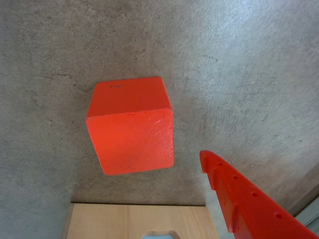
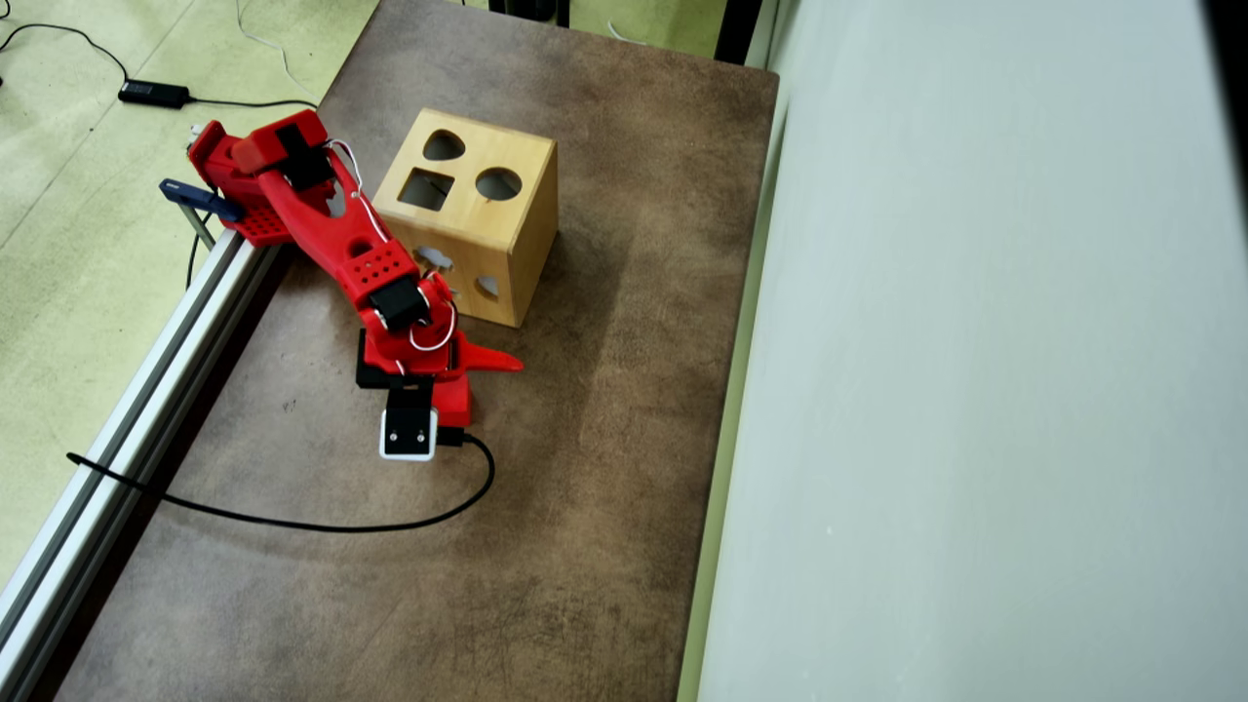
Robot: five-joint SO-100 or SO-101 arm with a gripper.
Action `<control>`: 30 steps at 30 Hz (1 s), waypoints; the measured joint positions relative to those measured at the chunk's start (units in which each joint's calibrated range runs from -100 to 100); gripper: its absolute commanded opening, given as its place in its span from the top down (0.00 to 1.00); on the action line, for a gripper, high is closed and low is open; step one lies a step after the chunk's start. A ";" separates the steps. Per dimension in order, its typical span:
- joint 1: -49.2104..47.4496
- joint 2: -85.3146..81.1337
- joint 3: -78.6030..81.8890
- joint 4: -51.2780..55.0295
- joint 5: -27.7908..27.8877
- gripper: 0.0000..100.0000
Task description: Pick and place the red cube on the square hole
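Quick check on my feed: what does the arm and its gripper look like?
The arm is bright red plastic with black motor blocks, thin white wires looping at the joints and perforated panels. The gripper has a pointed red finger with small holes. A white-and-black camera module trails a black cable.

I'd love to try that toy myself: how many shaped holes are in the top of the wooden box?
3 on the wooden box top in the overhead view: a rounded-triangle hole, the square hole and a round hole. The side facing the arm has more cut-outs, partly hidden.
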 measured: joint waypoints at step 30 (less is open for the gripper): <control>-0.14 8.90 -9.93 -0.16 0.00 0.46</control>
